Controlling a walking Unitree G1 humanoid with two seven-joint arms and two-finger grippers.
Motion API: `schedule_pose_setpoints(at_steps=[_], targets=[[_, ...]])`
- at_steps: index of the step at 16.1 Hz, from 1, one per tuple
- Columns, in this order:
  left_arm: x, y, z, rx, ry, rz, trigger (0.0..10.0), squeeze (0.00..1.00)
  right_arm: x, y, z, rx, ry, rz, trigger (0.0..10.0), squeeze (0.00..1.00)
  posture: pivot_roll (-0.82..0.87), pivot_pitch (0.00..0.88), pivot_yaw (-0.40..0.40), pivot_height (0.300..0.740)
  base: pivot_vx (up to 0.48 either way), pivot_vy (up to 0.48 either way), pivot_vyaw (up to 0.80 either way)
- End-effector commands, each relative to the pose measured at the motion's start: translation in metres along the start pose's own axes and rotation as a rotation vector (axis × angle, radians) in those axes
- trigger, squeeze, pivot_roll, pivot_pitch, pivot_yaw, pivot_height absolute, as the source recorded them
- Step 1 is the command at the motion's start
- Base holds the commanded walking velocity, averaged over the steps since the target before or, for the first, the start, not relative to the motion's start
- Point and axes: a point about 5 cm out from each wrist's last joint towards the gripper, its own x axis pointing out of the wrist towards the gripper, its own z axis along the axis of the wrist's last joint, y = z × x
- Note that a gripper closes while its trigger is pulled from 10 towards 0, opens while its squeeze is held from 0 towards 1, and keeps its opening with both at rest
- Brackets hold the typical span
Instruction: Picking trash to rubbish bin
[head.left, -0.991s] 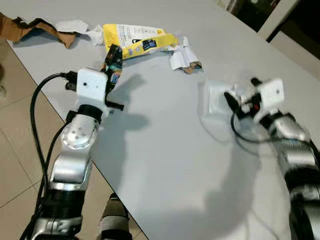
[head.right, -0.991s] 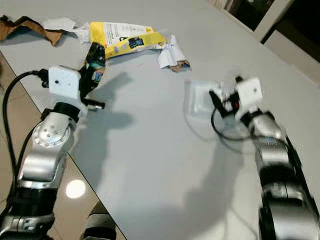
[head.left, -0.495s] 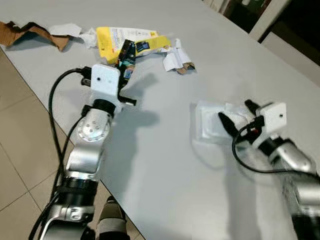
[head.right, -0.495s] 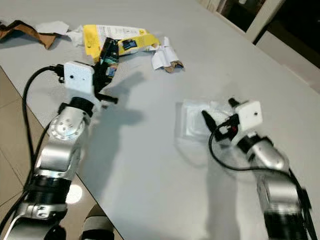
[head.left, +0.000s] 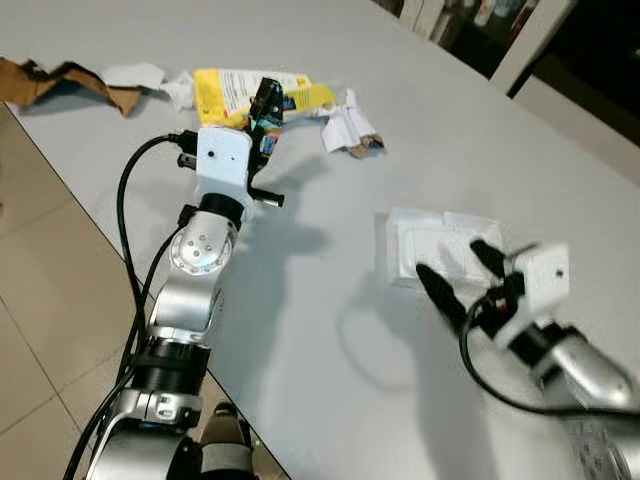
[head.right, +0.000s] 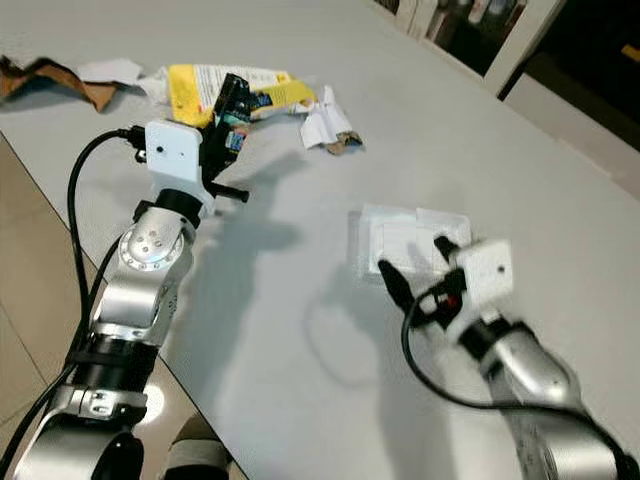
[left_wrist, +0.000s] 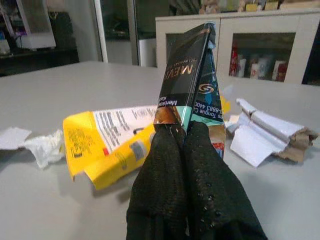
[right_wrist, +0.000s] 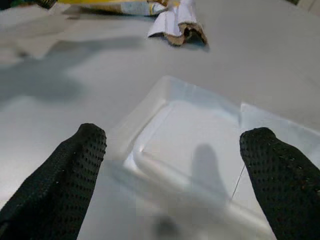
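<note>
The left gripper (left_wrist: 186, 150) is clenched on a dark, flattened carton (left_wrist: 192, 70), its two black fingers (left_wrist: 200, 185) pressed together on the carton's lower end. The carton stands up out of the grip and is lifted off the grey tabletop (head.left: 300, 330), above the far litter. In the head views the left gripper (head.left: 262, 112) sits over the near edge of the yellow packet (head.left: 235, 85).

The right gripper (head.left: 460, 275) is released, its fingers (right_wrist: 65, 170) spread wide and holding nothing. It hangs just short of the clear tray (head.left: 430, 245), with one finger to each side of the tray's near end; I cannot tell whether the tips touch it. The tray lies flat on the tabletop, well apart from the rest of the litter.

Count of the trash in view:
- One dark carton, in the left gripper.
- One yellow packet, flat at the far side of the tabletop.
- One clear tray, in front of the right gripper.
- One folded white card scrap (head.left: 348, 130) with a brown torn end, just beside the yellow packet.
- One crumpled white tissue (head.left: 178, 88) on the packet's other side.
- One white paper scrap (head.left: 130, 73) beyond the tissue.
- One torn brown piece (head.left: 60, 82) near the tabletop's far left corner.
</note>
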Motion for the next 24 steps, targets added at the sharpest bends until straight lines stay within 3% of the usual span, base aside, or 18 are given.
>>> schedule_pose_setpoints(at_steps=[1, 2, 6, 10, 16, 24], targets=[[0.004, -0.009, 0.002, -0.009, -0.016, -0.024, 10.0, 0.0, -0.005, 0.001, 0.003, -0.029, 0.011, -0.01, 10.0, 0.0, 0.19, 0.171, -0.122, 0.74, 0.0, 0.0, 0.0], [0.004, -0.009, 0.002, -0.01, -0.018, -0.024, 10.0, 0.0, -0.005, 0.0, 0.004, -0.044, 0.012, -0.012, 10.0, 0.0, 0.19, 0.171, -0.122, 0.74, 0.0, 0.0, 0.0], [0.007, -0.015, 0.002, -0.026, -0.029, -0.034, 10.0, 0.0, -0.002, -0.022, 0.025, -0.266, 0.001, -0.022, 10.0, 0.0, 0.18, 0.162, -0.127, 0.74, 0.0, 0.0, 0.0], [0.007, -0.017, 0.0, -0.034, -0.035, -0.033, 10.0, 0.0, 0.001, -0.047, 0.039, -0.422, 0.073, 0.121, 10.0, 0.0, 0.19, 0.158, -0.145, 0.74, 0.0, 0.0, 0.0], [0.005, -0.017, -0.002, -0.04, -0.035, -0.022, 10.0, 0.0, 0.0, -0.068, 0.023, -0.387, 0.216, 0.27, 10.0, 0.0, 0.2, 0.155, -0.159, 0.74, 0.0, 0.0, 0.0], [0.007, -0.019, -0.001, -0.04, -0.037, -0.032, 10.0, 0.0, 0.012, -0.049, -0.013, -0.343, 0.286, 0.412, 10.0, 0.0, 0.2, 0.156, -0.155, 0.74, 0.0, 0.0, 0.0]])
